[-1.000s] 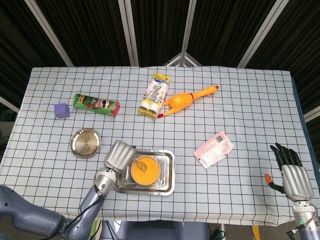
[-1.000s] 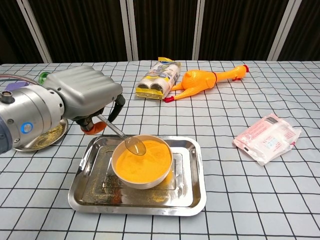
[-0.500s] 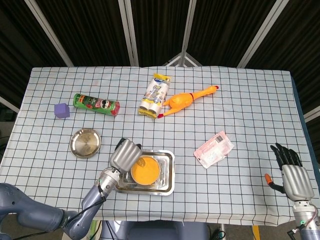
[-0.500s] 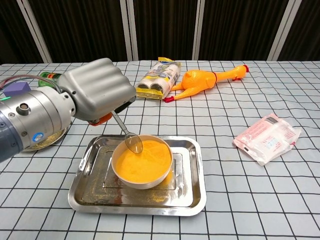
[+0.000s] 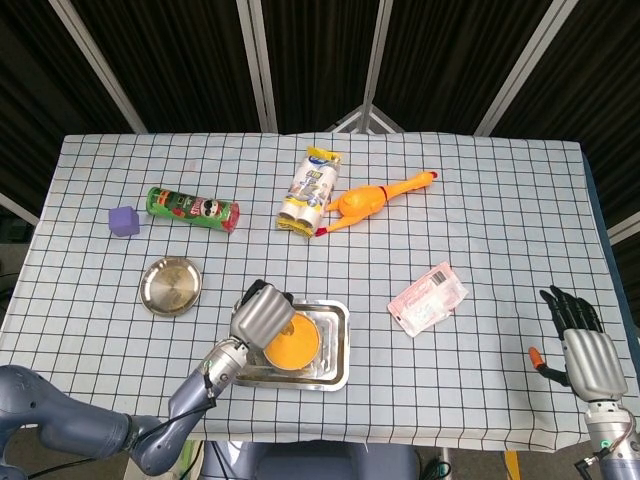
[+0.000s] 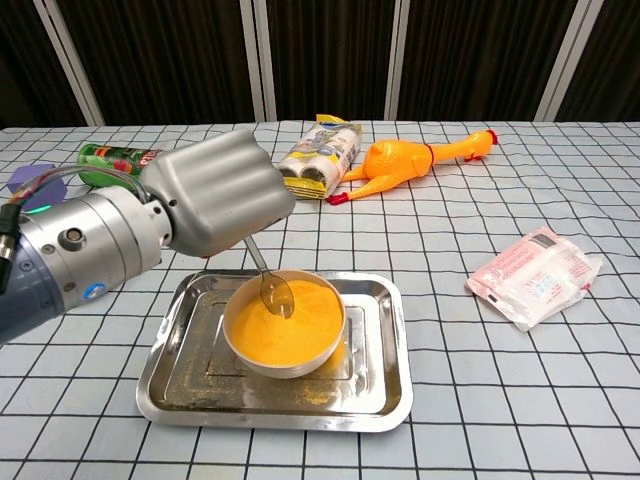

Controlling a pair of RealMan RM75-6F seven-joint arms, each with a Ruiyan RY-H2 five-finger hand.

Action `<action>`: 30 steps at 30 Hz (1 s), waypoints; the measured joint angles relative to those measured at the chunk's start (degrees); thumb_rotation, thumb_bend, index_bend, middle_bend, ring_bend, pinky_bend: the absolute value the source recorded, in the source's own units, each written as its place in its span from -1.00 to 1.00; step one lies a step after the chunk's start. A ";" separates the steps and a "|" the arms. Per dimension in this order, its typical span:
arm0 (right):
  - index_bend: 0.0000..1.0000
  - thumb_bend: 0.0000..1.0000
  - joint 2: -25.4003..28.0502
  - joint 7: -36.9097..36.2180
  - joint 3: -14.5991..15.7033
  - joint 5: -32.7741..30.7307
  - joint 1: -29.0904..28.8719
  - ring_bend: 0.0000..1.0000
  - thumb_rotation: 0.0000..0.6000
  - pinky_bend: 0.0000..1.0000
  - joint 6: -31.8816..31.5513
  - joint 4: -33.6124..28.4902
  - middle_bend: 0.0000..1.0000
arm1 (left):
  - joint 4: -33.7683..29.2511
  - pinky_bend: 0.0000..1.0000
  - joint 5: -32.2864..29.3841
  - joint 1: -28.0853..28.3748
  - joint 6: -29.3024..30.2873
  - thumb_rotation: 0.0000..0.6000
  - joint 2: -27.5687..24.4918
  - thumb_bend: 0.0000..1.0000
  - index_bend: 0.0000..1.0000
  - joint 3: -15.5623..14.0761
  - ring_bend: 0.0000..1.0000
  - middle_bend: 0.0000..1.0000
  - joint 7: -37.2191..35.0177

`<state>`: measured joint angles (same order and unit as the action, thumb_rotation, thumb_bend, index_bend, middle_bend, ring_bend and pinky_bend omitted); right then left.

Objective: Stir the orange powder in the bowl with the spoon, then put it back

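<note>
Left hand (image 6: 220, 190) fisted, knuckles up, mid-table; right hand (image 5: 583, 350) idle, fingers extended, at the edge.

The left robot hand (image 6: 218, 190) has a smooth, ridged silver-grey shell on a cylindrical grey metal wrist with small round fittings and a thin cable looping behind it. The right robot hand (image 5: 582, 346) has a ribbed silver back, black fingers (image 5: 568, 305) and an orange-tipped thumb.
</note>
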<state>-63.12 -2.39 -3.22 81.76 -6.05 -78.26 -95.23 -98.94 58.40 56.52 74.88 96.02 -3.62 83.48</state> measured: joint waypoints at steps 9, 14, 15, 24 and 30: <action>-1.00 -0.19 0.07 -0.03 -0.06 0.06 -0.03 -1.00 1.00 -1.00 -0.15 0.25 -1.00 | 0.07 0.76 -0.11 -0.89 -1.16 1.00 2.73 0.69 0.47 0.97 0.85 1.00 -0.88; -1.00 -0.19 0.02 -0.14 -0.02 0.16 0.01 -1.00 1.00 -1.00 -0.18 0.33 -1.00 | -1.41 0.76 0.99 -1.88 -0.47 1.00 2.86 0.69 0.49 1.71 0.85 1.00 -2.54; -1.00 -0.19 0.02 -0.10 -0.02 0.17 0.00 -1.00 1.00 -1.00 -0.19 0.29 -1.00 | -1.69 0.76 1.21 -2.02 -0.36 1.00 2.77 0.69 0.49 1.82 0.85 1.00 -2.72; -1.00 -0.19 0.06 -0.23 -0.02 -0.08 0.06 -1.00 1.00 -1.00 -0.10 0.19 -1.00 | -3.32 0.76 3.25 -3.06 0.22 1.00 0.46 0.69 0.50 1.71 0.85 1.00 -2.60; -1.00 -0.19 0.23 -0.30 0.04 -0.11 -0.01 -1.00 1.00 -1.00 0.16 -0.06 -1.00 | -3.78 0.76 3.55 -3.56 0.29 1.00 -1.79 0.69 0.50 2.33 0.85 1.00 -2.47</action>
<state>-62.89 -2.70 -3.18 81.65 -6.07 -78.10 -95.29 -102.72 61.95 52.96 75.17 94.24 -1.29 81.00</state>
